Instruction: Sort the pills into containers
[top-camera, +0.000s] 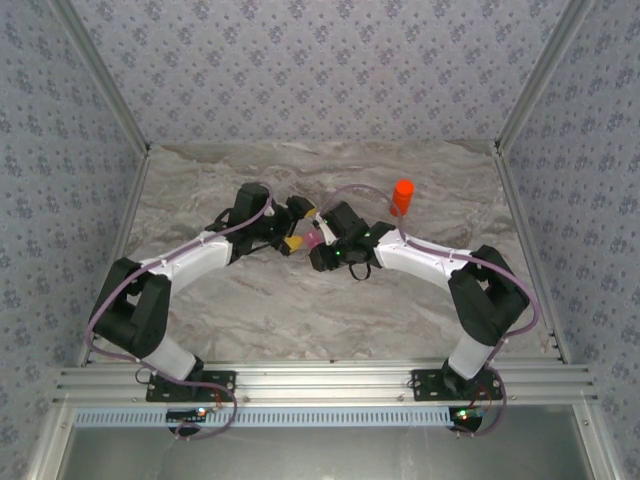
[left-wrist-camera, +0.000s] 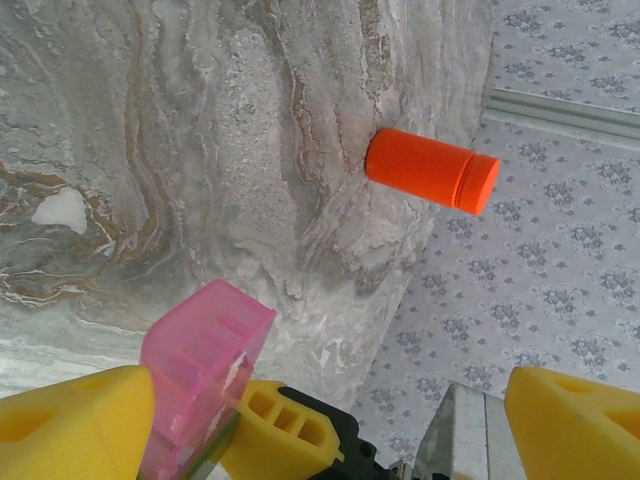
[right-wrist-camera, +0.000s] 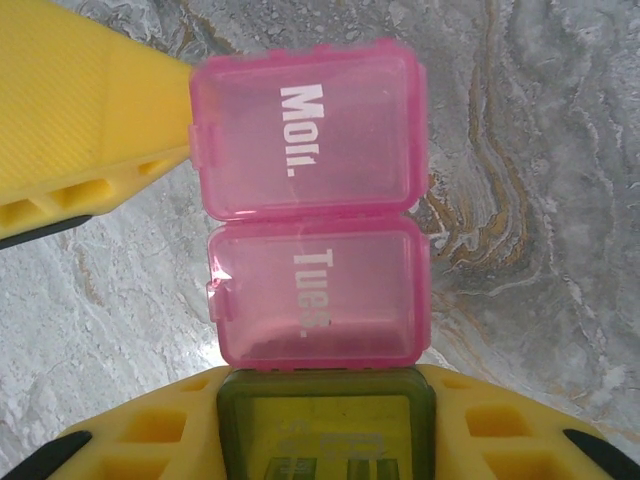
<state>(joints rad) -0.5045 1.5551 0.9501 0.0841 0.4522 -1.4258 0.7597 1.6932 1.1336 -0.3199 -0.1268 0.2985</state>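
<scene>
The right gripper (right-wrist-camera: 325, 445) is closed most of the way on the containers (right-wrist-camera: 315, 210). Its two yellow fingers pinch the olive-green compartment from both sides. The two pink compartments stick out beyond the fingertips with nothing under them.

The left gripper (left-wrist-camera: 320, 420) stands wide open and holds nothing. One of its fingers (right-wrist-camera: 80, 130) lies against or just beside the outermost pink compartment; whether it touches cannot be told. Its other finger is well off to the other side.

Both grippers meet near the middle of the table (top-camera: 250, 310). Bare marbled surface lies open on the near side, to the left and toward the far edge. An orange bottle (left-wrist-camera: 432, 170) stands upright to the far right of the grippers, apart from them. Patterned walls (top-camera: 330, 60) close in the left, far and right edges, and a metal rail (top-camera: 330, 380) runs along the near edge at the arm bases.

From above the containers are only a small pink spot between the dark wrists. That view does not show whether they are lifted off the table. The green compartment is cut off by the lower border of the right wrist view, and its lettering is unreadable.

The containers are a joined row of clear plastic boxes with snap lids shut. The pink lids carry white lettering, "Mon." and "Tues." No contents can be made out through the lids.
</scene>
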